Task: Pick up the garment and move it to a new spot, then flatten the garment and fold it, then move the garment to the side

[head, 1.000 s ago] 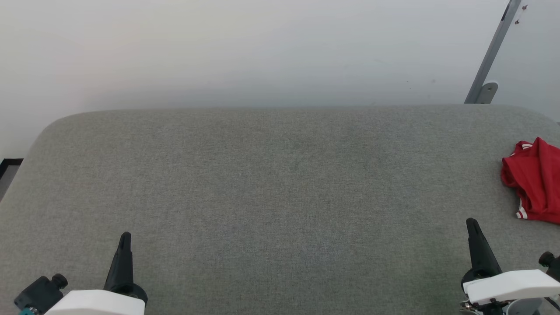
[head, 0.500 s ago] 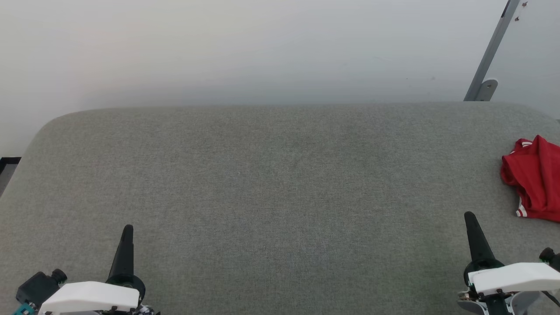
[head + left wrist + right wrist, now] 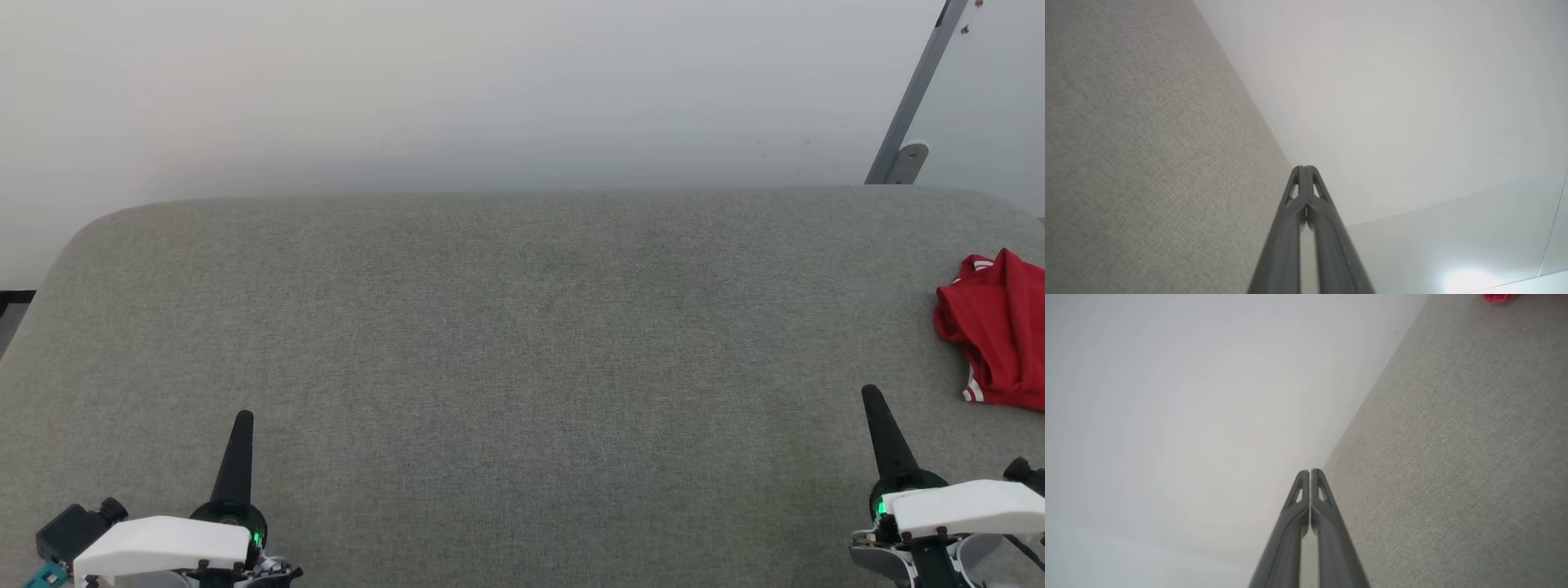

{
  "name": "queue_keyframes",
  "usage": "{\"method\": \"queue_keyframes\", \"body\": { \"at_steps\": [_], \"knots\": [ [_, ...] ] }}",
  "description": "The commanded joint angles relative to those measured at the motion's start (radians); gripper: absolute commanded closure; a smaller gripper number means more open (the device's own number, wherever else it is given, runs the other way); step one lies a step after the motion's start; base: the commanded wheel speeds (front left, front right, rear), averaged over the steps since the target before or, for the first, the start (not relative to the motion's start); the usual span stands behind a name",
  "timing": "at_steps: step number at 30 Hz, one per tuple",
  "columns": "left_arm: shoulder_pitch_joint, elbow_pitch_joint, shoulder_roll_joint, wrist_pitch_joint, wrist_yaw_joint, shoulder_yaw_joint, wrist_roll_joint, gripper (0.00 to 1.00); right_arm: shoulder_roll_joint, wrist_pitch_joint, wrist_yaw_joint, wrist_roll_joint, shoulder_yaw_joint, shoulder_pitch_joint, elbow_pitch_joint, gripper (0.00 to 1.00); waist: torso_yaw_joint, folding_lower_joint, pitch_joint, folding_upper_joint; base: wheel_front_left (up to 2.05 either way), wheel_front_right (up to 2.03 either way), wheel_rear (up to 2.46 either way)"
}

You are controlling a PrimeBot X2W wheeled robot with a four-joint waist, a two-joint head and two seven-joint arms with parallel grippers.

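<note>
1. Garment [image 3: 1000, 335]: red, crumpled in a loose heap. It lies on the table [image 3: 522, 343] at the far right of the head view and is partly cut off by the frame edge. White-and-red striped trim shows at its upper-left and lower-left edges.
2. Table: grey woven fabric surface with rounded far corners. Its far edge sits against a pale wall [image 3: 490, 98].
3. Left claw [image 3: 242, 425]: at the lower left of the head view, with its dark fingers pressed together into a single point. It holds nothing and points toward the far edge of the table.
4. Left wrist view: the left claw [image 3: 1304, 169] has its fingers meeting at the tips. Grey fabric is on that view's left and the wall on its right.
5. Right claw [image 3: 872, 400]: at the lower right of the head view, fingers closed tight, also empty. The garment lies beyond it and to its right, apart from the tip and not touching it.
6. Right wrist view: the right claw [image 3: 1309, 473] has its fingers together tip to tip. A sliver of the red garment [image 3: 1498, 297] shows at the top edge, well apart from the tips.
7. Neither claw touches the fabric surface.
8. Grey metal strut [image 3: 918, 90]: it slants up the wall behind the table's far right corner.
</note>
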Motion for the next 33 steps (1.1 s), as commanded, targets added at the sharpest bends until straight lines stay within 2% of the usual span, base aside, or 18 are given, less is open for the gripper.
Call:
{"method": "queue_keyframes", "body": {
  "at_steps": [1,33],
  "knots": [
    [-0.029,-0.003,-0.001,0.009,-0.002,0.006,-0.030,1.00,0.002,0.010,0.000,0.033,-0.003,-0.022,-0.005,1.00,0.000,0.0000,0.001,0.0000,0.00,0.00,0.00],
    [-0.076,0.025,-0.024,0.079,-0.002,0.022,-0.275,1.00,0.022,0.079,0.000,0.278,-0.017,-0.058,0.010,1.00,-0.008,0.0000,0.018,0.0000,0.00,0.00,0.00]
  ]
}}
